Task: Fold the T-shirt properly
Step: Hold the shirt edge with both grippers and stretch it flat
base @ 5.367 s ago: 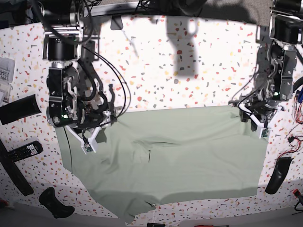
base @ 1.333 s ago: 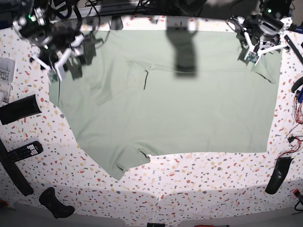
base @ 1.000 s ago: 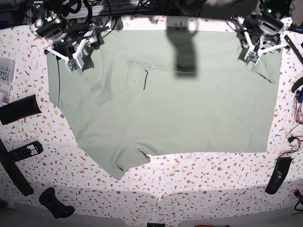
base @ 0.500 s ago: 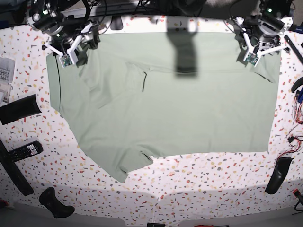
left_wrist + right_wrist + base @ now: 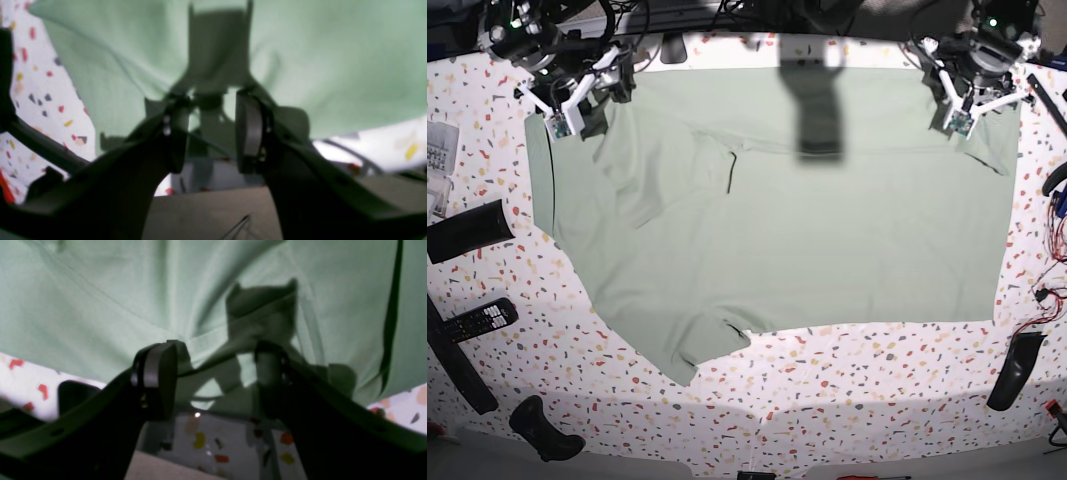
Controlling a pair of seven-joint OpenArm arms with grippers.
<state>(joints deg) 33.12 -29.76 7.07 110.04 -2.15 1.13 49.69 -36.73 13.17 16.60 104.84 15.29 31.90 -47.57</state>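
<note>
T-shirt (image 5: 807,230) spread flat, long axis left-right | left gripper (image 5: 975,95) and right gripper (image 5: 577,98) parted, empty, over far corners

One large pale sage-green cloth T-shirt (image 5: 777,210) lies spread across the speckled terrazzo table (image 5: 867,390). Two white-framed grippers (image 5: 567,105) (image 5: 972,100) hang at its far corners. One black remote control with buttons (image 5: 472,322) lies at the left edge. One curved black handle (image 5: 1014,372) lies near the lower left corner.
</note>
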